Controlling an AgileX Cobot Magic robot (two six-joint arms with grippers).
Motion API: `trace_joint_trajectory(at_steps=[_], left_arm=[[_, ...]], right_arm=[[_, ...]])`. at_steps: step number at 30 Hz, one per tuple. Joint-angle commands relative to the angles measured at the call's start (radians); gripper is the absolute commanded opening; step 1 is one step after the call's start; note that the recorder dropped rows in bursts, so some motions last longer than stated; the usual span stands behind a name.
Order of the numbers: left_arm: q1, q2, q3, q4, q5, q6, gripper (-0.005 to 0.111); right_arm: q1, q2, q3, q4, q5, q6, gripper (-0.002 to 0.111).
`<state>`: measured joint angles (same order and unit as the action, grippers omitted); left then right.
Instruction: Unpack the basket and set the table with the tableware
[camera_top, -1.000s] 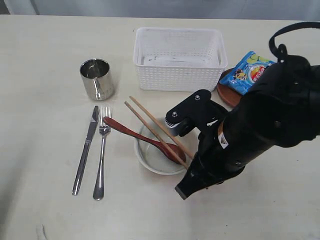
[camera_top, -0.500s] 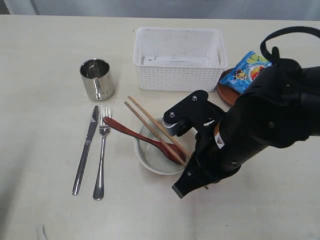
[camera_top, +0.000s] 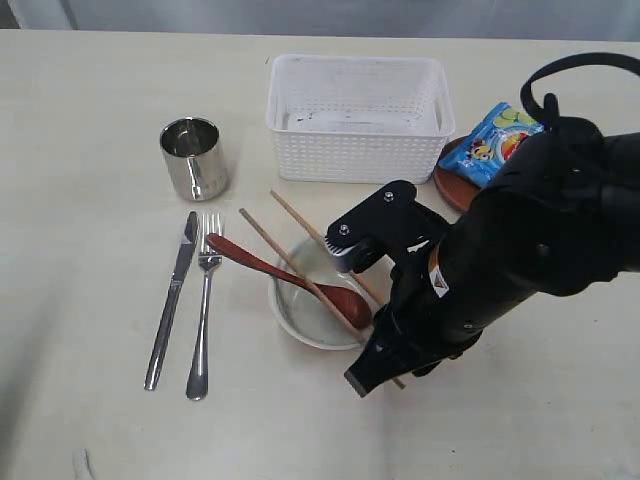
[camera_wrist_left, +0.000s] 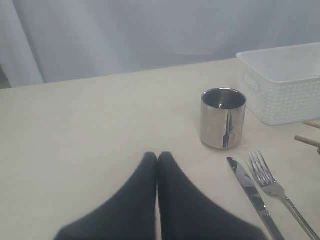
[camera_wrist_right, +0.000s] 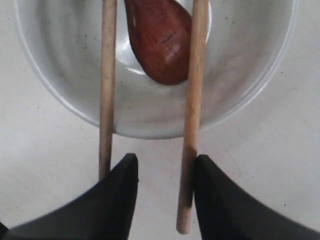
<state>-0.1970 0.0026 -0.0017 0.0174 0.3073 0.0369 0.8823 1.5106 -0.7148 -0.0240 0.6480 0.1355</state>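
Observation:
The off-white bowl (camera_top: 300, 318) sits mid-table with the reddish-brown spoon (camera_top: 262, 264) resting in it. Two wooden chopsticks (camera_top: 285, 258) lie across its rim, splayed apart. In the right wrist view my right gripper (camera_wrist_right: 165, 162) is open at the near ends of the chopsticks (camera_wrist_right: 192, 100). One stick lies between the jaws against one finger, the other just outside the opposite finger. The steel knife (camera_top: 172, 298), fork (camera_top: 203, 300) and cup (camera_top: 194, 158) stand left of the bowl. The white basket (camera_top: 357, 115) is behind. My left gripper (camera_wrist_left: 157, 156) is shut and empty, short of the cup (camera_wrist_left: 223, 118).
A blue chips bag (camera_top: 498, 143) lies on the brown plate (camera_top: 452, 190) right of the basket. My bulky right arm (camera_top: 520, 240) covers part of the table's right side and the bowl's right edge. The pale table (camera_top: 90, 120) stretches to the left.
My right gripper's jaws have opened. The chopsticks, close together before, now lie spread apart across the bowl. The arm has barely moved in the last half second.

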Motion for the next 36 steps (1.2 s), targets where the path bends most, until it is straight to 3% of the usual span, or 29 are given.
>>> trace_joint_trajectory(at_steps=[1,17,22,36], left_arm=[[0.000,-0.003,0.002,-0.003,-0.008,-0.003,0.000],[0.000,-0.003,0.002,-0.003,-0.008,-0.003,0.000],[0.000,-0.003,0.002,-0.003,-0.008,-0.003,0.000],[0.000,-0.003,0.002,0.003,-0.008,-0.003,0.000]], right_arm=[[0.004,-0.005,-0.006,-0.007,0.004,-0.008,0.037],[0.004,-0.098,-0.078,-0.010,-0.007,-0.024,0.037],[0.004,-0.061,-0.168,0.002,0.001,-0.054,0.064],[0.017,0.152,-0.220,-0.003,-0.031,-0.082,0.064]])
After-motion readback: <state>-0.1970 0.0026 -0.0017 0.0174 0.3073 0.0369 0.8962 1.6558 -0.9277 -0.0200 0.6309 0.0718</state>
